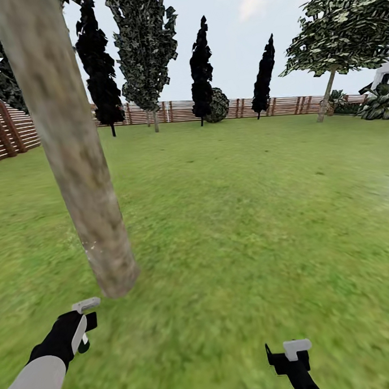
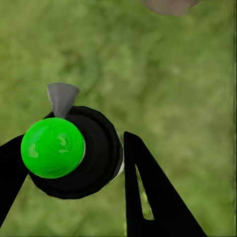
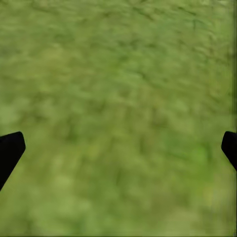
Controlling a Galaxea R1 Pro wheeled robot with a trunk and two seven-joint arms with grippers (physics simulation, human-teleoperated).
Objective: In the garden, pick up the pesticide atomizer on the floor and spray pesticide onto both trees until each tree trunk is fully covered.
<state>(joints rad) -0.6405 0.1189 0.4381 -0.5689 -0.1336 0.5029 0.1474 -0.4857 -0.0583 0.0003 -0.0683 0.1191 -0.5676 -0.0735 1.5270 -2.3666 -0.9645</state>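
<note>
Left tool [image 2: 74,163] grips the black, green-capped pesticide atomizer [image 2: 74,153].
Right tool [image 3: 118,148] is spread wide, empty; mottled grey-brown tree trunk [image 1: 74,160] stands near left.

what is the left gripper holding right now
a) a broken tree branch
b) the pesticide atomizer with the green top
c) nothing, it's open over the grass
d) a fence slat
b: in the left wrist view the left gripper has its fingers on either side of the pesticide atomizer, a black body with a bright green cap and a grey nozzle, above the grass.
</note>
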